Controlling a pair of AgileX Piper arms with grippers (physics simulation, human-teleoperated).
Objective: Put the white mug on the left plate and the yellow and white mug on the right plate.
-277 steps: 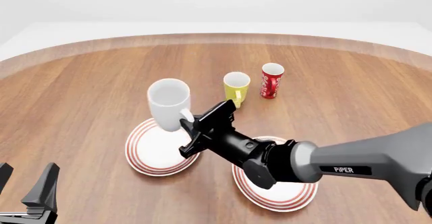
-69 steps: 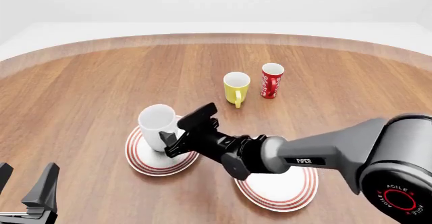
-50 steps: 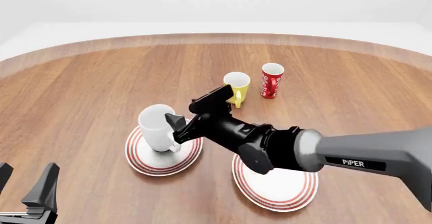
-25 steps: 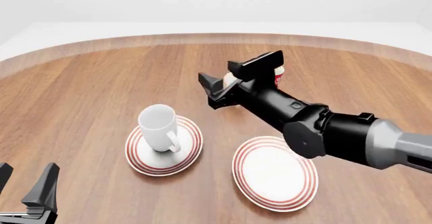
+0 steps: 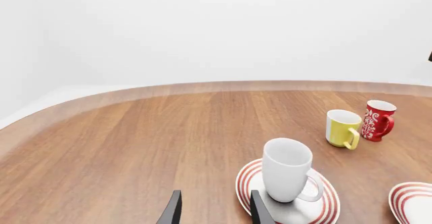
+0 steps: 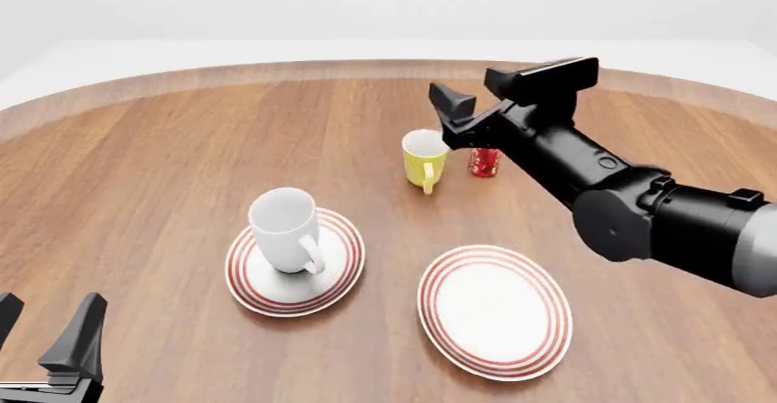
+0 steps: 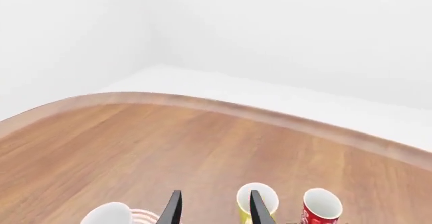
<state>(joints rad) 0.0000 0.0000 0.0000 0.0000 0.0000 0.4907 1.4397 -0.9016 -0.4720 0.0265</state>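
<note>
We see the white mug [image 6: 287,228] upright on the left plate [image 6: 346,276], right gripper [image 6: 510,86] spread apart, empty, above the yellow and white mug [image 6: 424,157].

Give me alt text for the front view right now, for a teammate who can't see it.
The white mug stands upright on the left plate, while the right plate is bare. The right gripper, open, is raised above the yellow mug and red mug farther back on the wooden table. The left gripper sits open at the near-left corner.
</note>
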